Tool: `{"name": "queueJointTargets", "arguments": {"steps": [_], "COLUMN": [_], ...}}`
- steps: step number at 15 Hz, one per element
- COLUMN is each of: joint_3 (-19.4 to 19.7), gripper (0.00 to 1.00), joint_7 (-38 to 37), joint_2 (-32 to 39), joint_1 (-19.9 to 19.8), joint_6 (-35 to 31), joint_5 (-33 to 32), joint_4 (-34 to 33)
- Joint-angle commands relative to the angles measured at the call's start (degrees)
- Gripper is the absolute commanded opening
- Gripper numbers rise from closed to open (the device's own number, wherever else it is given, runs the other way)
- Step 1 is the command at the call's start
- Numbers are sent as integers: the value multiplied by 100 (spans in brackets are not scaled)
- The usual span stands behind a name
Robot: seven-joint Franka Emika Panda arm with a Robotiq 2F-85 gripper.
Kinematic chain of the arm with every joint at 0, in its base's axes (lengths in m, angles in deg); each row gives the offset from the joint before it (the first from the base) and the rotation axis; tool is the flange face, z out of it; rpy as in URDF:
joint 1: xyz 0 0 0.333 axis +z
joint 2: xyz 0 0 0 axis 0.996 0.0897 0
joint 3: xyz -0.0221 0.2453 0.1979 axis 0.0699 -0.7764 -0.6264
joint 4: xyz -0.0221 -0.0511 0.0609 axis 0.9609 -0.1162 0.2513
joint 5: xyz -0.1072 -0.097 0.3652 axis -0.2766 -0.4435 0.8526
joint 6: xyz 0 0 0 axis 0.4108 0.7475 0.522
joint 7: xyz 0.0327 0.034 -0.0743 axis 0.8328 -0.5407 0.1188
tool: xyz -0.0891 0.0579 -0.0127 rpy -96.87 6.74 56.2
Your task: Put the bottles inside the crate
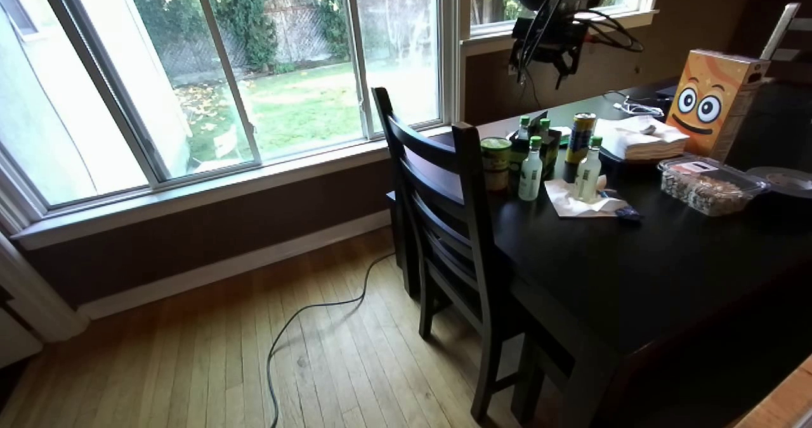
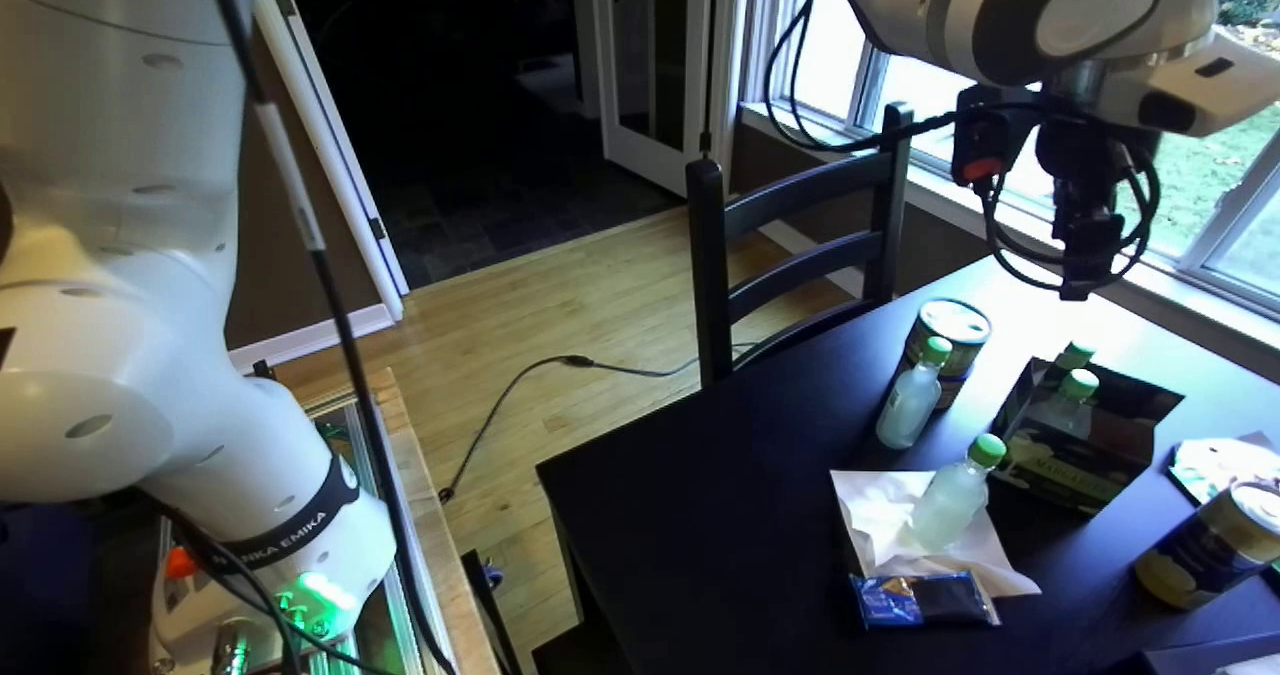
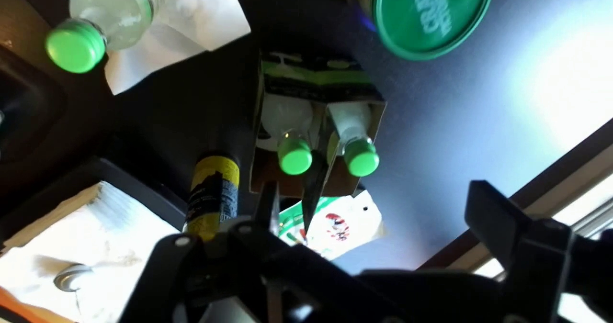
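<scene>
Dark rectangular table (image 2: 720, 515): by window (image 1: 311, 73).
Black cardboard crate (image 2: 1060, 475): two pale green-capped bottles (image 3: 287, 115) inside.
Two more bottles (image 2: 910, 405): outside, one on crumpled white paper (image 2: 880, 525).
Black two-fingered gripper (image 3: 376, 201): spread wide, empty.

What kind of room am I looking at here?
Most likely a dining area in someone's home: there's a large dark table, a slatted chair standing beside it, and a wide window looking out on a grassy yard.
</scene>
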Motion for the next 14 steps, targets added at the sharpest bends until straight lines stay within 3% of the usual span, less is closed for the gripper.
{"name": "queueJointTargets", "arguments": {"steps": [1, 5, 6, 10, 14], "joint_3": [-347, -562, -419, -466, -344], "gripper": [100, 100, 100, 100, 100], "joint_7": [941, 2038, 1486, 1848, 1812], "joint_2": [-1157, -1739, -1302, -1578, -1255], "joint_1": [-8, -73, 31, 20, 14], "joint_6": [392, 645, 690, 686, 172], "joint_5": [300, 633, 381, 460, 146], "joint_4": [1215, 1992, 1361, 1803, 1766]}}
